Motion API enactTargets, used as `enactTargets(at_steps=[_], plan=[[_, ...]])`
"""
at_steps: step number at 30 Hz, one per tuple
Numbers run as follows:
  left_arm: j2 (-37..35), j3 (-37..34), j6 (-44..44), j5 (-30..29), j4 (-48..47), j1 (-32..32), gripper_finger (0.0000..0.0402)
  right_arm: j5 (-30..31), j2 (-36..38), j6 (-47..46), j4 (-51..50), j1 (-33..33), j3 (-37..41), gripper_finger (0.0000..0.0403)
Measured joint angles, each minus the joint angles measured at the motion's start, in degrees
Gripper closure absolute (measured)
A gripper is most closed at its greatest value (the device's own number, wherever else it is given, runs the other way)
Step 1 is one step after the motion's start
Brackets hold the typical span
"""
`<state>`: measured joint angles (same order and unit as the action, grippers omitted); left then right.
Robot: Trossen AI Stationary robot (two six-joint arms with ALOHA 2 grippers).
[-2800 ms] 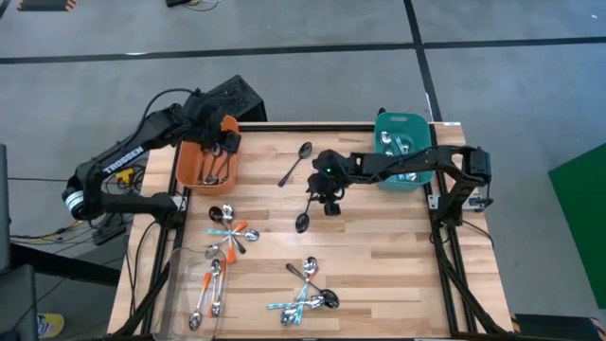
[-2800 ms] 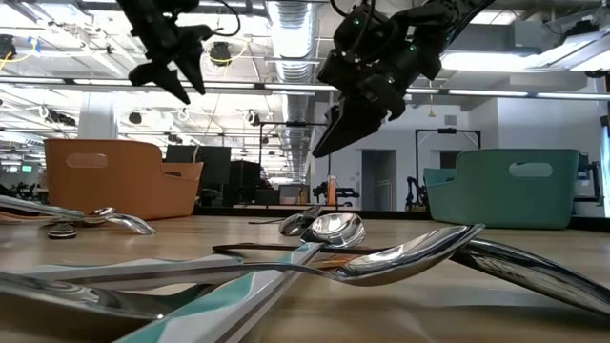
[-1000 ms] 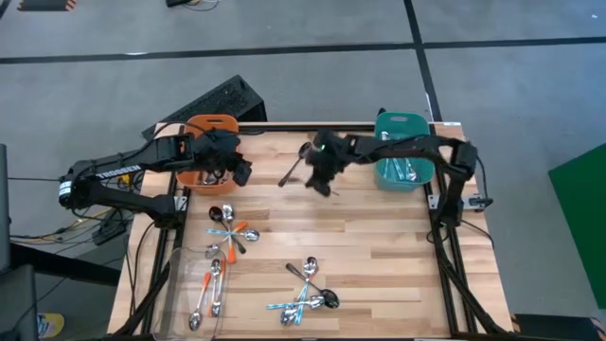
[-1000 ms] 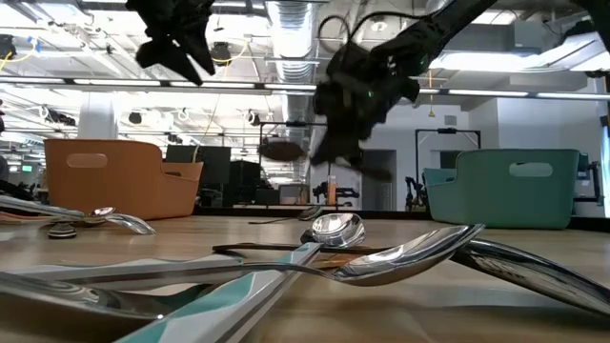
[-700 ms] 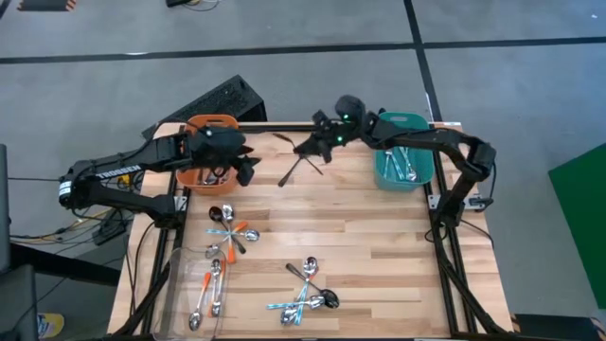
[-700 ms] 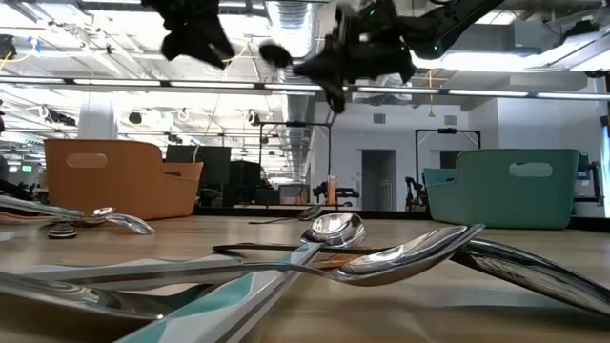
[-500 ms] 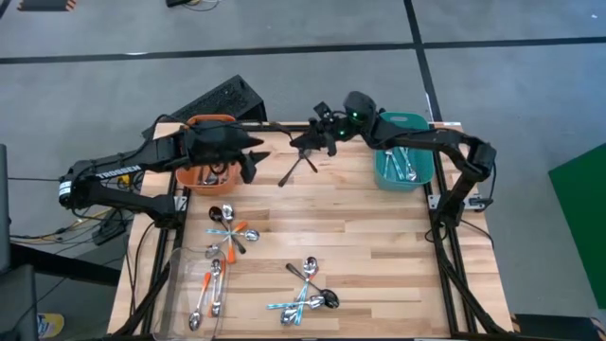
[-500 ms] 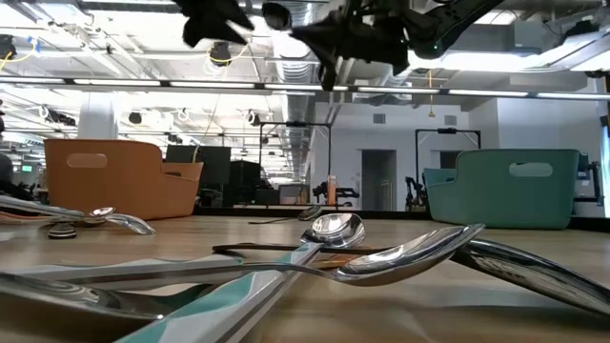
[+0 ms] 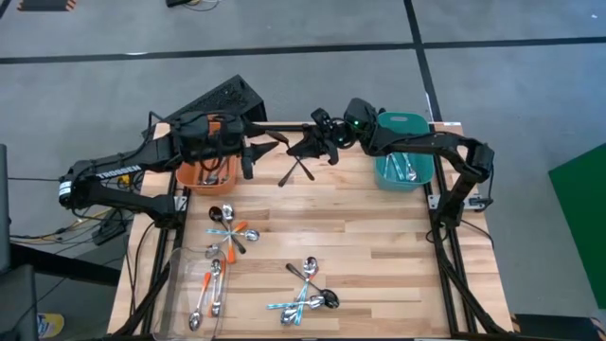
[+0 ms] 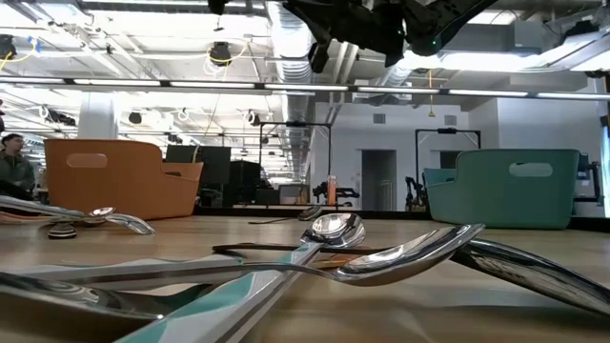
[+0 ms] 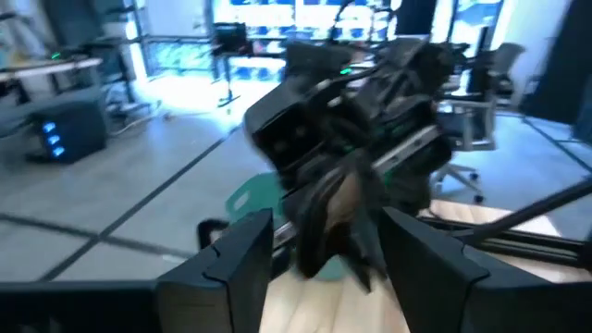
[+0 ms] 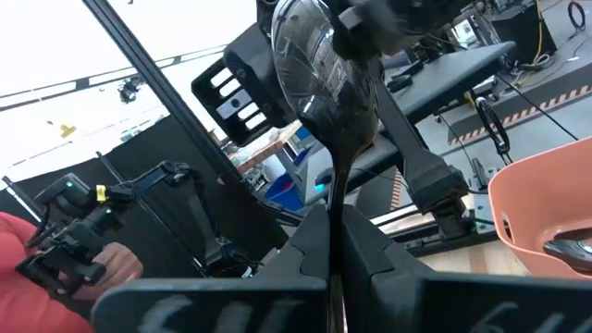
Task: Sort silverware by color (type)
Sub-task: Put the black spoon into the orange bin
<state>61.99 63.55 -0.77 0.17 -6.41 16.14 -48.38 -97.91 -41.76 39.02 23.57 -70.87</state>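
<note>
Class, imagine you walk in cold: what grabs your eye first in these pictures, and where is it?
Two dark arms meet in mid-air over the table's far edge: the right gripper pinches a dark spoon toward the open left gripper. Flanking them stand an orange bin and a teal bin, with spoon clusters nearer.

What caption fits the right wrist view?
Right gripper shut on a dark spoon, bowl up, facing the left gripper; orange bin at the side.
</note>
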Motion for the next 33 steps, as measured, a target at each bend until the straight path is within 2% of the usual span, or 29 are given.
enactTargets(at_steps=[4,10,11,16,18,20,28,33], plan=[[0.0,0.0,0.3,0.5,-0.4,0.0,0.0256,0.0,0.0,0.2,0.0,0.0,0.0,0.0386],[0.0,0.0,0.3,-1.0,-0.5,0.0,0.0380,-0.3,0.0,0.4,0.0,0.0,0.0,0.0386],[0.0,0.0,0.2,-1.2,-0.6,0.1,0.0389,-0.3,0.0,0.4,-0.1,0.0,0.0,0.0386],[0.0,0.0,-1.3,-1.5,-1.3,1.1,0.0399,0.9,0.0,0.3,-1.2,-0.1,0.0,0.0368],[0.0,1.0,-1.5,-1.5,-4.6,2.0,0.0400,3.1,0.0,0.2,-3.1,0.2,0.0,0.0354],[-0.1,2.7,-1.9,-1.5,-9.6,3.0,0.0401,6.1,0.0,0.7,-6.0,0.5,0.0,0.0337],[-0.1,9.9,-3.0,-1.6,-30.0,6.1,0.0401,11.7,0.0,8.4,-12.8,1.3,0.0,0.0257],[-0.2,14.5,-5.4,-7.0,-43.6,8.6,0.0401,16.9,0.0,13.3,-22.4,1.7,0.0,0.0232]])
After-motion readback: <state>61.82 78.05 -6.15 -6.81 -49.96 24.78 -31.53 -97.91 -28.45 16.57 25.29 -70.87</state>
